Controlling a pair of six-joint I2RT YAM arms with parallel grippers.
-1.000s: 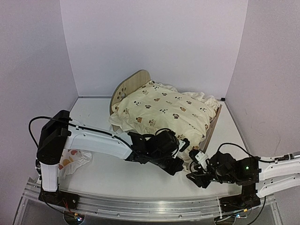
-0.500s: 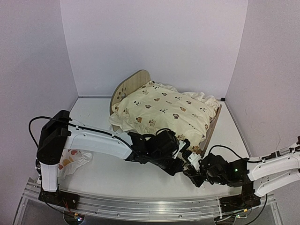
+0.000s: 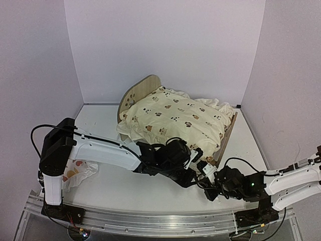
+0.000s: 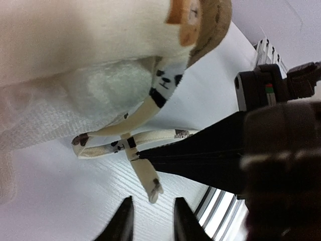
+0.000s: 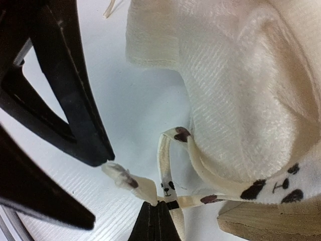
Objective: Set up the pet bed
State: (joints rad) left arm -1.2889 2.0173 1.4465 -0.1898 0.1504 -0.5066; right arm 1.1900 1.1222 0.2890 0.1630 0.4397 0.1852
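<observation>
The pet bed's arched wooden headboard (image 3: 143, 88) and low footboard (image 3: 227, 134) stand at the back middle. The cream animal-print cushion (image 3: 175, 118) is draped over the frame and hides its base. At the cushion's near corner a printed tie (image 5: 193, 201) hangs down to the table. My right gripper (image 5: 158, 205) is shut on that tie where its strips cross. My left gripper (image 4: 152, 201) is open, its fingertips on either side of the tie's loose end (image 4: 150, 183) without touching it. The two grippers almost meet in front of the bed (image 3: 200, 170).
A small white pillow with orange prints (image 3: 76, 171) lies by the left arm's base. The wooden corner of the bed (image 5: 271, 221) sits just right of my right fingertips. White walls close in the back and both sides.
My left gripper has opened and let go of the tie. My right arm has moved left towards the bed corner and shut on the tie.
</observation>
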